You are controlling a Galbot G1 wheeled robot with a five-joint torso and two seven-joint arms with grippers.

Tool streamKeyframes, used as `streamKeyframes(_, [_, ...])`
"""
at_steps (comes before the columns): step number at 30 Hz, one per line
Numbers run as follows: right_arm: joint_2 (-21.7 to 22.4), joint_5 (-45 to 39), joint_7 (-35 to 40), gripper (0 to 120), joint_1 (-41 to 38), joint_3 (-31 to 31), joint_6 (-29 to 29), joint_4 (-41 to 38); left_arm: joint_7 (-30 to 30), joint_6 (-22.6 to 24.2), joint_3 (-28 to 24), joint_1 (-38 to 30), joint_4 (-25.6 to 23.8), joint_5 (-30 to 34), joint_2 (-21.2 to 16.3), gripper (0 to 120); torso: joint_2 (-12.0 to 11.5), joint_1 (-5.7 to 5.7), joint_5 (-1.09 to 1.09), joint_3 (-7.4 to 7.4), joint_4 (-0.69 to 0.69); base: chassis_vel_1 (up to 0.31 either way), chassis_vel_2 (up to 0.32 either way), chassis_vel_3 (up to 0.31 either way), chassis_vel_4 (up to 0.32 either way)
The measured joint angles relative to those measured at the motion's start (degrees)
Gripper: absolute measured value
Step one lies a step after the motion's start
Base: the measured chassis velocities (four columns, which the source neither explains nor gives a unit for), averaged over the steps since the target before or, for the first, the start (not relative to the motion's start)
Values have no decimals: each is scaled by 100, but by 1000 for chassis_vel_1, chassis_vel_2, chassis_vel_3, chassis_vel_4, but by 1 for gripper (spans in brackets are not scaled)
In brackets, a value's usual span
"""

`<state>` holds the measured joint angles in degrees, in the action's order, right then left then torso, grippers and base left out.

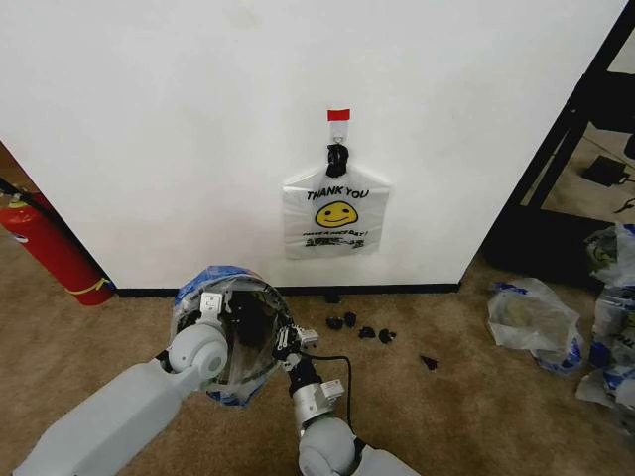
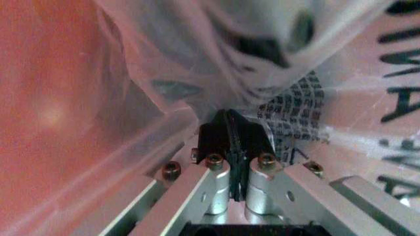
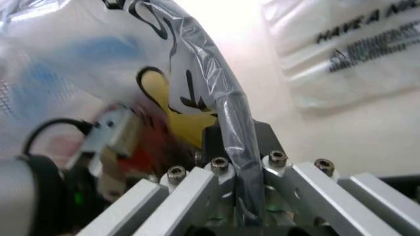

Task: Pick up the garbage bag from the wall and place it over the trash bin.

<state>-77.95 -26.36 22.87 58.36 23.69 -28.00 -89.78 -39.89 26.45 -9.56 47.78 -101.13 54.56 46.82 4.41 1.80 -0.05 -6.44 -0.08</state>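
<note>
from the head view, the garbage bag [image 1: 230, 327] is spread between the two arms low in front of the wall [image 1: 159, 129], its see-through film with blue trim draped around a dark round shape that looks like the trash bin [image 1: 246, 327], though the bin is hard to make out through the plastic. the left pincer [image 1: 210, 302] is inside the bag's opening and the right pincer [image 1: 288, 342] at its right rim. higher on the wall a flat white thank you bundle [image 1: 334, 213] with a yellow smiley hangs from a black knot under a red tape strip [image 1: 338, 115]. a red fire extinguisher [image 1: 50, 248] stands at the left, and lumpy clear bags [image 1: 531, 322] lie on the carpet at the right. from the left wrist view, the left pincer [image 2: 233, 135] is closed tight, its black pads pinching thin clear film of the garbage bag [image 2: 196, 64]. from the right wrist view, the right pincer [image 3: 237, 142] is clamped on a twisted strand of the garbage bag [image 3: 223, 108], with the yellow smiley print just behind it.
</note>
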Motion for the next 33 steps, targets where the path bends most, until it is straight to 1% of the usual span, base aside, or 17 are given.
streamKeyframes(5, [79, 157, -518, 0, 53, -24, -203, 1, 74, 69, -90, 58, -37, -76, 40, 0, 0, 0, 0, 0, 1, 0, 0, 0, 0])
streamKeyframes(9, [89, 240, -656, 0, 80, -24, -263, 2, 69, 63, -126, -46, -74, -68, 102, 0, 0, 0, 0, 0, -1, 0, 0, 0, 0])
streamKeyframes(15, [61, 238, -498, 0, 94, -69, -231, 33, 69, 34, -41, -116, -210, -15, 38, 0, 0, 0, 0, 0, -1, 0, 0, 0, 0])
streamKeyframes(21, [25, 65, -100, 0, 42, -91, -37, 58, 149, 29, 144, 211, -397, -42, -116, 0, 0, 0, 0, 0, 0, 0, 0, 0, 0])
streamKeyframes(24, [21, 14, -48, 0, 32, -87, 6, 42, 158, 29, 158, 255, -425, -48, -122, 0, 0, 0, 0, 0, 0, 0, 0, 0, 0])
streamKeyframes(25, [10, -132, 65, 0, 9, -80, 107, -9, 174, 40, 179, 346, -502, -52, -131, 0, 0, 0, 0, 0, 0, 0, 0, 0, 0])
streamKeyframes(26, [-20, -372, 282, 0, -50, -86, 303, -106, 196, 75, 197, 547, -715, -58, -140, 0, 0, 0, 0, 0, 0, 0, 0, 0, 0])
streamKeyframes(29, [-37, -428, 334, 0, -91, -135, 344, -107, 219, 99, 237, 732, -943, -69, -134, 0, 0, 0, 0, 0, 0, 0, 0, 0, 0])
streamKeyframes(30, [-43, -443, 337, 0, -107, -157, 347, -91, 224, 100, 281, 850, -1105, -97, -126, 0, 0, 0, 0, 0, -1, 0, 0, 0, 0])
streamKeyframes(31, [-43, -443, 337, 0, -107, -157, 347, -91, 224, 100, 281, 850, -1105, -97, -126, 0, 0, 0, 0, 0, -1, 0, 0, 0, 0])
streamKeyframes(33, [-48, -442, 332, 0, -115, -186, 347, -32, 229, 95, 351, 980, -1304, -130, -124, 0, 0, 0, 1, 0, 0, 0, 0, 0, 0])
